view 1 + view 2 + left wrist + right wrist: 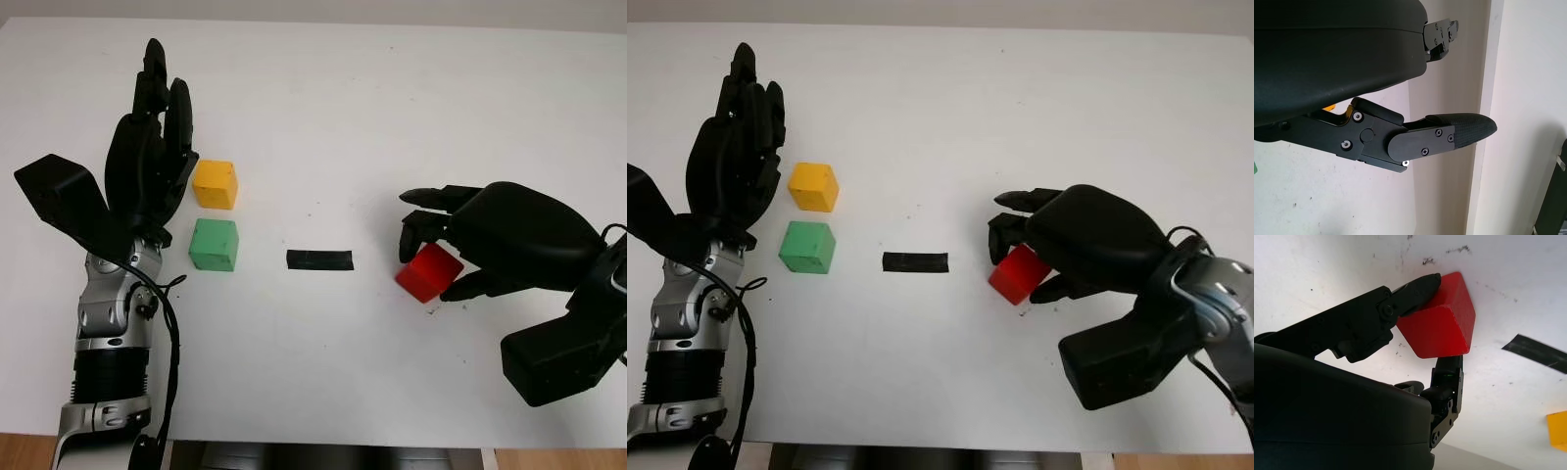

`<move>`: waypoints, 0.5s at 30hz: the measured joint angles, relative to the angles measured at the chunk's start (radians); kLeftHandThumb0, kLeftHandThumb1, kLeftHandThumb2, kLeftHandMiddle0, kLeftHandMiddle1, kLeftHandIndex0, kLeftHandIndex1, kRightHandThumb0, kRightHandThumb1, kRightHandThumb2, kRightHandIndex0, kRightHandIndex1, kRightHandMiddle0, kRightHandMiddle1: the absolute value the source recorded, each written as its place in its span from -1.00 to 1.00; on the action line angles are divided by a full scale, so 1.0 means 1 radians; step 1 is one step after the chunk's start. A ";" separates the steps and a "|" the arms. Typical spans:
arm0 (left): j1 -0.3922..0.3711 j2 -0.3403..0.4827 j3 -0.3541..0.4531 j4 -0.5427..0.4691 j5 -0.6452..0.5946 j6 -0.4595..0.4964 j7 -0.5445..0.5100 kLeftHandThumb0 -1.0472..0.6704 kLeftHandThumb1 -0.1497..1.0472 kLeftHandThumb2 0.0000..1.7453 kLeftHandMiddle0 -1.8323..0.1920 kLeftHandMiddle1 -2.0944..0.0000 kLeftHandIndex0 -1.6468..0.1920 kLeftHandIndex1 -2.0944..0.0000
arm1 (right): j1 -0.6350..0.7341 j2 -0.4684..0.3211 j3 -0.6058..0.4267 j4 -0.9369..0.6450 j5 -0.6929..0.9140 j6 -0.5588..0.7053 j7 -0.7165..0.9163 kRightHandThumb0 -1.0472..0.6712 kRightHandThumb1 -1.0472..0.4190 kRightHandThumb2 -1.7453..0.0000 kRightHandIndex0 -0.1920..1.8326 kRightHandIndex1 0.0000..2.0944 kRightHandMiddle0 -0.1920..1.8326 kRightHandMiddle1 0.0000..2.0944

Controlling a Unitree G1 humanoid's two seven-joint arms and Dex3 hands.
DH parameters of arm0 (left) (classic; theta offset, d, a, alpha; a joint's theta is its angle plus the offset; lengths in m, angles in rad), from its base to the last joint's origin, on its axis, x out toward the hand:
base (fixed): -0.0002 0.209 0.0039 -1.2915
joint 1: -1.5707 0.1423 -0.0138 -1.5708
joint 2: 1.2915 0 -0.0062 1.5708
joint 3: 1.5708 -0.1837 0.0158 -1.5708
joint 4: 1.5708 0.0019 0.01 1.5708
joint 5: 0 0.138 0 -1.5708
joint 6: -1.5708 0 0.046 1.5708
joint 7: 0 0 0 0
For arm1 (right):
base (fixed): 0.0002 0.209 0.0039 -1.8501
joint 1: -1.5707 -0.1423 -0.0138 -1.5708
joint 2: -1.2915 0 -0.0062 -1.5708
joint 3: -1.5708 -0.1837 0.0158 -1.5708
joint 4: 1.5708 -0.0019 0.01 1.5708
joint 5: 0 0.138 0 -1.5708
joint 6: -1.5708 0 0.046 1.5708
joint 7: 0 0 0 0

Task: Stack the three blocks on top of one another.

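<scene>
At right of centre, the right hand (pixel 441 257) pinches a tilted red cube block (pixel 428 272) between its black fingers (pixel 1415 289) on the white table (pixel 392 98). The open left hand (pixel 149 157) stands beside the yellow cube block (pixel 215 183) and green cube block (pixel 214 244), left.

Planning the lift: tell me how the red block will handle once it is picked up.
The red block looks rigid and flat-faced, so it probably won't roll. The right hand pinches it already tilted, so it may pivot between the fingers. It seems light, probably foam or wood.
</scene>
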 measured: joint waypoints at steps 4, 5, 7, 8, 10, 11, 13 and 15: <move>0.000 0.000 0.000 0.001 0.000 0.000 0.000 -0.62 1.00 -0.39 1.00 0.97 1.00 1.00 | -0.047 0.033 0.001 0.022 0.048 0.049 0.016 -0.18 -0.78 0.94 -0.43 -0.92 -0.29 0.25; 0.000 0.000 0.000 0.001 0.000 0.000 0.000 -0.62 1.00 -0.39 1.00 0.97 1.00 1.00 | -0.065 0.041 0.002 0.025 0.062 0.068 0.027 -0.18 -0.77 0.94 -0.43 -0.92 -0.28 0.25; 0.000 0.000 0.000 0.002 0.001 0.000 0.000 -0.62 1.00 -0.39 1.00 0.97 1.00 1.00 | -0.102 0.055 0.012 0.036 0.083 0.084 0.039 -0.19 -0.76 0.95 -0.41 -0.91 -0.26 0.25; 0.000 0.000 0.000 0.002 0.001 0.000 0.001 -0.62 1.00 -0.39 1.00 0.97 1.00 1.00 | -0.121 0.063 0.019 0.043 0.090 0.085 0.042 -0.21 -0.75 0.95 -0.40 -0.91 -0.24 0.24; -0.001 0.000 -0.001 0.003 0.002 -0.001 0.002 -0.62 1.00 -0.38 1.00 0.97 1.00 1.00 | -0.164 0.075 0.039 0.057 0.092 0.084 0.050 -0.22 -0.74 0.94 -0.40 -0.91 -0.23 0.23; -0.001 0.000 -0.001 0.003 0.002 0.000 0.004 -0.62 1.00 -0.38 1.00 0.98 1.00 1.00 | -0.186 0.078 0.051 0.064 0.092 0.084 0.056 -0.23 -0.74 0.94 -0.40 -0.92 -0.22 0.22; -0.001 -0.001 -0.001 0.002 0.003 0.002 0.008 -0.62 1.00 -0.38 1.00 0.98 1.00 1.00 | -0.231 0.083 0.076 0.080 0.089 0.084 0.078 -0.24 -0.75 0.94 -0.41 -0.92 -0.22 0.22; -0.001 -0.001 -0.002 0.002 0.003 0.003 0.010 -0.61 1.00 -0.38 1.00 0.99 1.00 1.00 | -0.278 0.086 0.103 0.105 0.090 0.070 0.099 -0.24 -0.75 0.94 -0.41 -0.92 -0.22 0.22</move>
